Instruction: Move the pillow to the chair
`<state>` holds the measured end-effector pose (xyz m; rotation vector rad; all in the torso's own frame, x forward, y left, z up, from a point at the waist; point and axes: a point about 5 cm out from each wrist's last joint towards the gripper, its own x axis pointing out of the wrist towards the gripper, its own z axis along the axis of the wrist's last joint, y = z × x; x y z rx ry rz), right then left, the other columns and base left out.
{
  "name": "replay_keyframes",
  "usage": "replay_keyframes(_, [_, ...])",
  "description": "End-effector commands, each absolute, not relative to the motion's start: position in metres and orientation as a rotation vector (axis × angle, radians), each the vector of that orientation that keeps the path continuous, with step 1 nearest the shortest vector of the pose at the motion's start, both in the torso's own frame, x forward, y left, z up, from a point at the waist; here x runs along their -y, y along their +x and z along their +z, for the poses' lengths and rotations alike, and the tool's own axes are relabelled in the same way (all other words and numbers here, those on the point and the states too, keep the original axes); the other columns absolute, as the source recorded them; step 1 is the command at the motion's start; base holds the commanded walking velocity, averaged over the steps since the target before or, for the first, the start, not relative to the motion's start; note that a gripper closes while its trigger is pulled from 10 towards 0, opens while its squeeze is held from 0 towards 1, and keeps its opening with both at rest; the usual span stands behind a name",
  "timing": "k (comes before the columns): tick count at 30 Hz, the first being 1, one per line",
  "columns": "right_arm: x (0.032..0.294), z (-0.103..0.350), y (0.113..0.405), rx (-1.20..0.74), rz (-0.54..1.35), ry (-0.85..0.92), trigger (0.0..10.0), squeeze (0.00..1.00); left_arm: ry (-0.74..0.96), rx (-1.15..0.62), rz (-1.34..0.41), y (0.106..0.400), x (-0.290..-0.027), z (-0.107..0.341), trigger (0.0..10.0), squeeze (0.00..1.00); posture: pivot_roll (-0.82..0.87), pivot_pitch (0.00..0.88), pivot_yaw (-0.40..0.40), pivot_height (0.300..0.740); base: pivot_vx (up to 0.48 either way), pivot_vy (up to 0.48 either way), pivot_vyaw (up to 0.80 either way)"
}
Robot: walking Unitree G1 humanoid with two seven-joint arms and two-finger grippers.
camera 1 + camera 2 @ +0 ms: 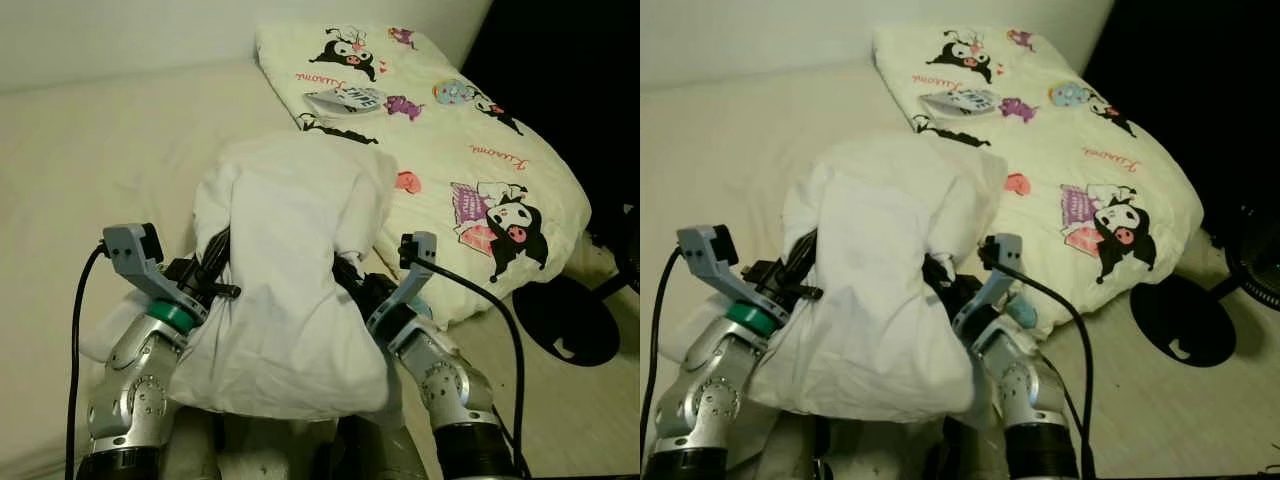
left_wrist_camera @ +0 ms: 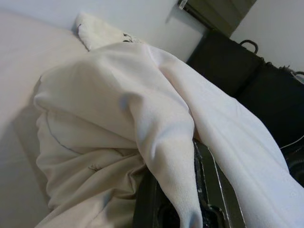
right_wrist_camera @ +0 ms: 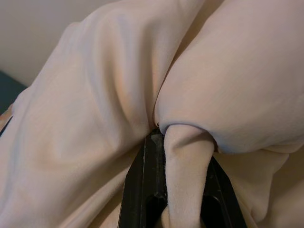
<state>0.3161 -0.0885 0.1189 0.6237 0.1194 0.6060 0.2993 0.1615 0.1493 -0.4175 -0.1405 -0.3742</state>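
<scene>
A white pillow (image 1: 290, 270) hangs lifted between my two arms, above the near edge of the bed, sagging down in front of my body. My left gripper (image 1: 215, 275) presses into its left side, and in the left wrist view a fold of the cover lies pinched over the black fingers (image 2: 205, 190). On the pillow's right side sits my right gripper (image 1: 350, 280). The right wrist view has that gripper (image 3: 183, 142) shut on a rolled fold of white fabric. Both sets of fingertips are buried in the cloth.
The cream bed sheet (image 1: 100, 170) spreads out ahead and to the left. A pale quilt with cartoon prints (image 1: 480, 150) lies on the bed's right half. A black round stand base (image 1: 565, 320) rests on the floor at the right. Dark black cases (image 2: 247, 80) stand by the wall.
</scene>
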Motion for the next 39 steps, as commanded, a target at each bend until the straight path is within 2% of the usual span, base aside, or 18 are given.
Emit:
replay_keyframes(1, [0.077,0.129,0.316,-0.085,0.65,0.64,10.0,0.0,-0.377,0.145,-0.455,0.301,-0.142,0.159,10.0,0.0,0.14,0.006,-0.049,0.626,0.0,0.0,0.0])
replay_keyframes(9, [0.076,0.129,0.317,-0.077,0.628,0.643,10.0,0.0,-0.35,0.12,-0.436,0.303,-0.143,0.16,10.0,0.0,0.14,0.004,-0.039,0.646,0.0,0.0,0.0])
replay_keyframes(21, [0.075,0.128,0.315,-0.08,0.618,0.616,10.0,0.0,-0.292,0.071,-0.233,0.308,-0.154,0.161,10.0,0.0,0.15,0.0,-0.039,0.681,0.0,0.0,0.0])
replay_keyframes(26, [0.076,0.128,0.317,-0.075,0.611,0.614,10.0,0.0,-0.355,0.114,-0.352,0.297,-0.144,0.167,10.0,0.0,0.16,0.0,-0.033,0.696,0.0,0.0,0.0])
replay_keyframes(39, [0.078,0.12,0.317,-0.087,0.583,0.601,10.0,0.0,-0.285,0.124,-0.346,0.304,-0.141,0.173,10.0,0.0,0.18,0.0,-0.016,0.74,0.0,0.0,0.0])
